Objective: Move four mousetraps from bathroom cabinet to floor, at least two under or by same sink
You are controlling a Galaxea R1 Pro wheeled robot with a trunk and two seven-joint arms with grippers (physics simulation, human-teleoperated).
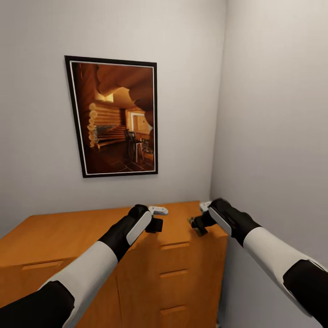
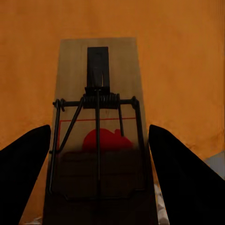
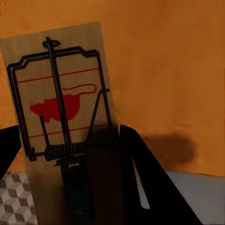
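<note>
Mousetraps: one [image 2: 98, 136] lies between the left claw's [image 2: 98, 187] spread fingers over the cabinet top [image 1: 68, 232]; the right claw [image 3: 70, 187] pinches another [image 3: 61, 108], with floor tiles [image 3: 14, 201] glimpsed in its wrist view.

Left wrist view: the mousetrap [image 2: 98, 136] runs off the frame's lower edge, its near end lost in dark shadow between the left gripper [image 2: 98, 187] fingers, so contact there can't be judged. Right wrist view: a second mousetrap [image 3: 61, 117] is cut off too, its near end darkened beside the right gripper [image 3: 70, 187]. From the head, the cabinet [image 1: 68, 232] is cropped at the picture's bottom, and both arms block part of its top; the small white pieces [image 1: 158, 210] there are parts of the grippers.
</note>
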